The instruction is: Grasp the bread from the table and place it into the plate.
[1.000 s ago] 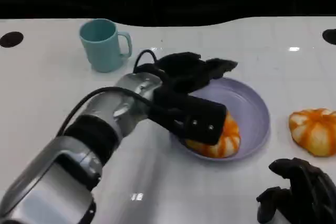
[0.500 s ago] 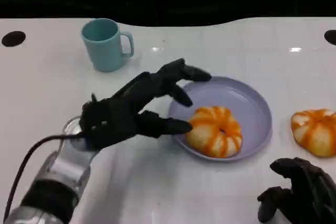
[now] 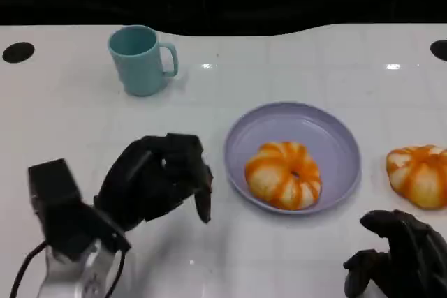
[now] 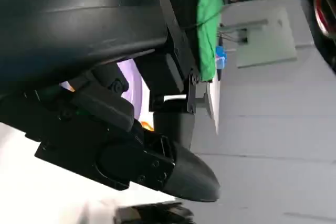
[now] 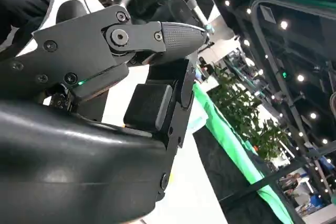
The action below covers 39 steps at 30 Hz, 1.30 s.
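Observation:
An orange-and-white striped bread lies inside the lilac plate at the middle right of the table. A second striped bread sits on the table to the plate's right. My left hand hovers to the left of the plate, apart from it, fingers loosely bent and holding nothing. My right hand rests at the front right, below the second bread, and it holds nothing either. The left wrist view has the left hand close up, with slivers of the plate and bread behind it. The right hand looms large in the right wrist view.
A teal mug stands at the back left, handle to the right. Two black round marks lie near the table's far corners. The white table runs out to a dark back edge.
My left hand let go of the bread in the plate, then drew back left and toward me. The bread stays in the plate; the right hand has not moved.

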### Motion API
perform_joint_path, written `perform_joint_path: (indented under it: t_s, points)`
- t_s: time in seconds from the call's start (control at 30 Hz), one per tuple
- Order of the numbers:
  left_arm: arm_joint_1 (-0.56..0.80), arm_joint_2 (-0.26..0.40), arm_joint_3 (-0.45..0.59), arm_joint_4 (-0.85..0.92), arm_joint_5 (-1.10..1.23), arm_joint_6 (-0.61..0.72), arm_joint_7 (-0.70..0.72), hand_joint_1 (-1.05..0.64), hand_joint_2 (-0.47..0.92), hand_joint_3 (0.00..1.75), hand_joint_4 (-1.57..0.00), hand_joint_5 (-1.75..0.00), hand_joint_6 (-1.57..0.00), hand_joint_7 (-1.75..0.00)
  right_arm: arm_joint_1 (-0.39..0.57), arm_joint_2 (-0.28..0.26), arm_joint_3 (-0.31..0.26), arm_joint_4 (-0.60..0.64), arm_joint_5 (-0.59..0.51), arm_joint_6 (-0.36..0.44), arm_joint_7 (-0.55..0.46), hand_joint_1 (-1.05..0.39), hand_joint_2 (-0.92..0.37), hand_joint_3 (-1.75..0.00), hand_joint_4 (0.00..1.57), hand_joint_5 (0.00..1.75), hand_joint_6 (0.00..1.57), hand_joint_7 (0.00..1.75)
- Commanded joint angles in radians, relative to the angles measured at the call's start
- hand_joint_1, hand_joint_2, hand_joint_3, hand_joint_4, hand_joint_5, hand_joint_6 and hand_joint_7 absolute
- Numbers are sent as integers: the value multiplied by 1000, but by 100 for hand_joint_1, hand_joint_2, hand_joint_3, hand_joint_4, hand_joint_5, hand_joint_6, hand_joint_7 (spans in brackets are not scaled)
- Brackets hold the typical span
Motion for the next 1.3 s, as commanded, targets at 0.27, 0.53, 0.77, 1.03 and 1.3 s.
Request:
perform_joint_path:
  t_s: [0.27, 0.53, 0.77, 1.03, 1.3]
  points:
    - [155, -71, 96, -64, -199, 246, -81, -105, 84, 0, -150, -114, -152, -79, 17, -14, 3, -19, 4, -3, 1, -57, -83, -41, 157, 63, 157, 21]
    - [232, -95, 120, -125, -231, 355, -104, -105, 79, 1, -155, -109, -157, -66, 23, -14, 5, -34, 6, 3, -7, -57, -84, -40, 157, 64, 157, 23]
    - [253, -106, 140, -115, -245, 383, -142, -104, 78, 0, -156, -103, -157, -59, 20, -10, 5, -31, 5, -8, -6, -59, -85, -38, 157, 64, 157, 23]
    - [229, -104, 154, -85, -246, 396, -156, -103, 77, 0, -157, -98, -157, -55, 6, -16, 0, -5, 7, -8, 4, -58, -86, -34, 157, 64, 157, 23]
    - [216, -106, 172, -74, -242, 423, -143, -102, 74, 0, -157, -99, -157, -58, -21, -20, -10, 50, 10, -25, 35, -54, -88, -34, 157, 60, 157, 19]
